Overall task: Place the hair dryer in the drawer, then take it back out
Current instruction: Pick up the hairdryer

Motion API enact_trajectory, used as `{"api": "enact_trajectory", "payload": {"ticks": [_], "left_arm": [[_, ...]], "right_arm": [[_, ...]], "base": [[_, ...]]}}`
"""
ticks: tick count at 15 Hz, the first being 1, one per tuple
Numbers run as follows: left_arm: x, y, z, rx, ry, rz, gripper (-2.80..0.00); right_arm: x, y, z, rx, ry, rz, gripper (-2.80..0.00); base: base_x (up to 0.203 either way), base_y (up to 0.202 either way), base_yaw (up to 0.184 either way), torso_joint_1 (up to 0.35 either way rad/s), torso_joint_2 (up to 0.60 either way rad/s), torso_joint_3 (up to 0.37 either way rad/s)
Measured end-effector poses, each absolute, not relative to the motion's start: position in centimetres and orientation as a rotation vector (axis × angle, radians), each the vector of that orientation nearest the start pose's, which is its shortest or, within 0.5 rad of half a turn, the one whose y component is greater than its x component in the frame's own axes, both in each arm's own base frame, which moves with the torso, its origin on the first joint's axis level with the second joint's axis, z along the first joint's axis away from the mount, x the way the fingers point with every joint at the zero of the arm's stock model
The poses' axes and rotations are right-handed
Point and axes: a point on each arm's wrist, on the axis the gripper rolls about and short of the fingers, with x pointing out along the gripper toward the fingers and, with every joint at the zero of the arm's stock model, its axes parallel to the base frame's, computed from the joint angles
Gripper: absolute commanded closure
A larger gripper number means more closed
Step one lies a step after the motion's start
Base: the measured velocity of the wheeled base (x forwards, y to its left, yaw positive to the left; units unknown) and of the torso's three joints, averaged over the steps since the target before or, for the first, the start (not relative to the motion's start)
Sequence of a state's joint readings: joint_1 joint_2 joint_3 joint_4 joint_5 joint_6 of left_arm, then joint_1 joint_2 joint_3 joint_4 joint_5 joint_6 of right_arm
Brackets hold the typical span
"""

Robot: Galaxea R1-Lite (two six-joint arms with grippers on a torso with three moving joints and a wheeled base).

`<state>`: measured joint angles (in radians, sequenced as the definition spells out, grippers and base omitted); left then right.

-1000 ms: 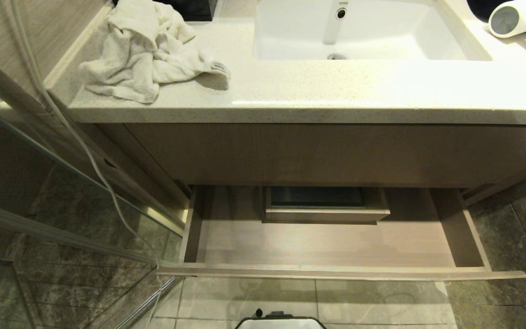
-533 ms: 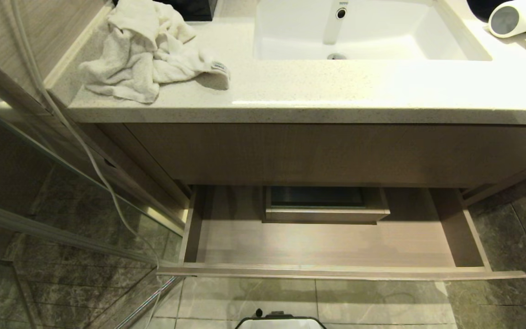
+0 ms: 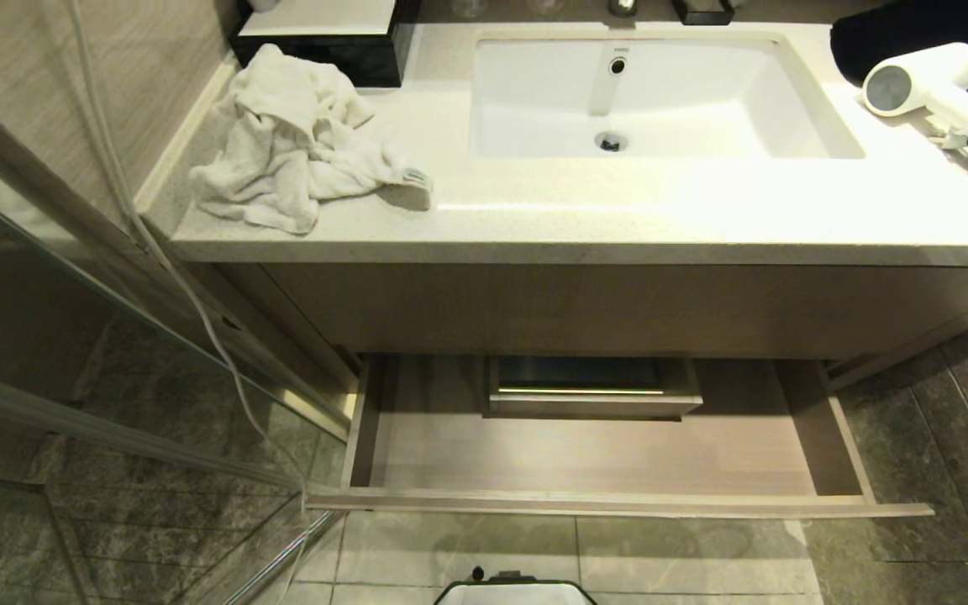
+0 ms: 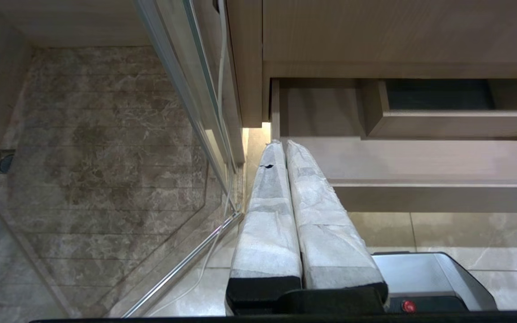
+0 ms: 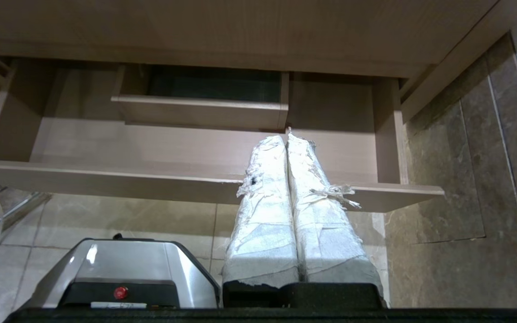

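Overhead, one hair dryer (image 3: 921, 80) on counter (image 3: 618, 218), one drawer (image 3: 602, 504) — open, one towel (image 3: 295, 139).

I see hair dryer (image 3: 921, 80) at countertop (image 3: 618, 210) right edge, towel (image 3: 299, 139) at left edge, sink (image 3: 660, 101) between; drawer (image 3: 602, 504) open below, nothing in it.

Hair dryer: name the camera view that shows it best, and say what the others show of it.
The head view: the hair dryer lies on the countertop right of the sink, grey end visible. Both wrist views show only the open drawer, no dryer.
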<state>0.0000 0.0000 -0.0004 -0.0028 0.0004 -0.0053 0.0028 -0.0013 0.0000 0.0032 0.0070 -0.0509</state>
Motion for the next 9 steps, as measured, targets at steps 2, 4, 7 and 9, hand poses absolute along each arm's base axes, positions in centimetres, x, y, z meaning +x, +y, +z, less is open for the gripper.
{"api": "enact_trajectory", "payload": {"ticks": [2,4,7,9], "left_arm": [[-2.28,0.00,7.59,-0.006,-0.003,0.001,0.00],[-2.28,0.00,7.59,-0.006,-0.003,0.001,0.00],[-2.28,0.00,7.58,-0.006,-0.003,0.000,0.00],[-2.28,0.00,7.58,-0.006,-0.003,0.000,0.00]], "right_arm": [[-2.29,0.01,7.51,-0.050,0.002,0.010,0.00],[-2.29,0.01,7.51,-0.051,0.002,0.010,0.00],[-2.29,0.01,7.51,-0.051,0.002,0.010,0.00],[-2.29,0.01,7.51,-0.053,0.002,0.011,0.00]], "base": [[0.000,0.000,0.000,0.200,-0.39,-0.193],[0.000,0.000,0.000,0.183,-0.35,-0.175],[0.000,0.000,0.000,0.181,-0.34,-0.167],[0.000,0.000,0.000,0.163,-0.32,-0.156]]}}
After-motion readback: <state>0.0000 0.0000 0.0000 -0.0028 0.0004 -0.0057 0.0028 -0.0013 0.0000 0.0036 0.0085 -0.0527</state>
